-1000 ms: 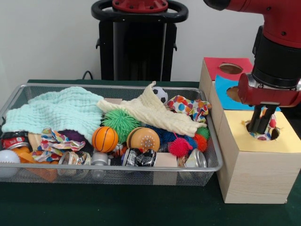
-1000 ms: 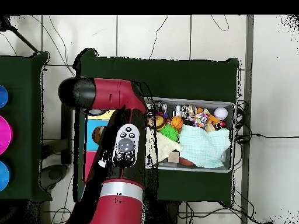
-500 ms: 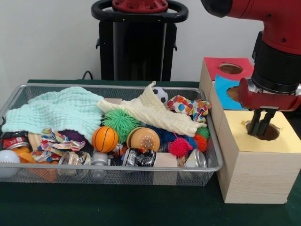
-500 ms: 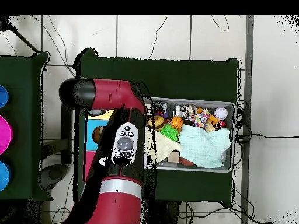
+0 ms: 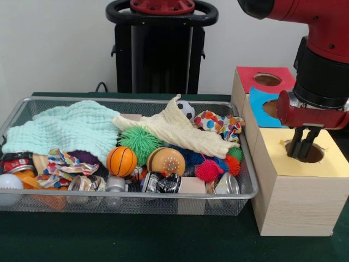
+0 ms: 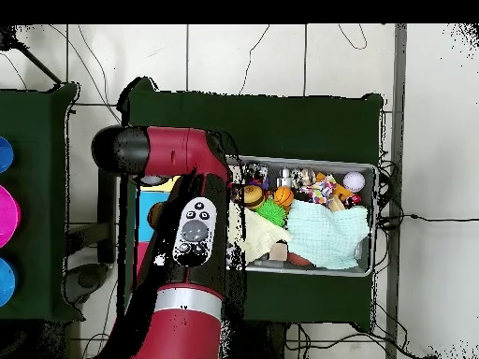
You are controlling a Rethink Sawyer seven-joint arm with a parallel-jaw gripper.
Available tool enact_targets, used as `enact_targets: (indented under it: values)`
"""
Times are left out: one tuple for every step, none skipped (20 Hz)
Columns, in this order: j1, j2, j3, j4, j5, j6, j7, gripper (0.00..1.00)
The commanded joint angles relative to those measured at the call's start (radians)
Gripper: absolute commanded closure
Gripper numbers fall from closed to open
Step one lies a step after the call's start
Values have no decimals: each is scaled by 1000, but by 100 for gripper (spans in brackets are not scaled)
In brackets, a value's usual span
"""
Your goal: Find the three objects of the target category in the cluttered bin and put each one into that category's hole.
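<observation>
My gripper (image 5: 301,153) hangs over the round hole (image 5: 316,155) in the yellow top of the wooden box (image 5: 294,202), its fingertips just inside the opening. The fingers are open and hold nothing. In the wire bin (image 5: 163,194) lie a mint cloth (image 5: 71,128), a cream cloth (image 5: 174,128), a polka-dot cloth (image 5: 221,124) at the right end and a patterned cloth (image 5: 65,162) at the front left. In the overhead view the red arm (image 6: 192,243) covers the gripper and most of the box; the bin (image 6: 373,220) shows to its right.
The bin also holds a small basketball (image 5: 121,161), a green spiky ball (image 5: 140,141), a pink spiky ball (image 5: 209,170), an orange ball (image 5: 166,161), cans and a white ball (image 5: 10,183). Behind the yellow hole are a blue-topped hole (image 5: 271,108) and a red-topped hole (image 5: 267,79).
One second ago the gripper held a polka-dot cloth in the yellow hole. That cloth has dropped out of sight, and the gripper has moved down slightly.
</observation>
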Motion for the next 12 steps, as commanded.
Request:
enact_targets:
  values:
    - [-25,57,33,17,-30,-44,168,100]
    - [-29,47,40,30,-26,-43,161,100]
    - [-33,35,47,49,-25,-57,152,100]
    - [-33,23,48,67,-22,-65,155,100]
    - [-32,15,46,78,-18,-68,164,100]
    - [-28,7,42,87,-19,-67,170,100]
    - [-25,-2,38,95,-18,-61,173,100]
    - [-23,-11,38,101,-18,-58,171,100]
    - [-22,-21,40,108,-17,-58,168,100]
    - [-23,-31,43,117,-10,-48,170,100]
    - [-23,-39,46,123,-10,-50,165,100]
    - [-21,-45,45,128,-6,-44,171,100]
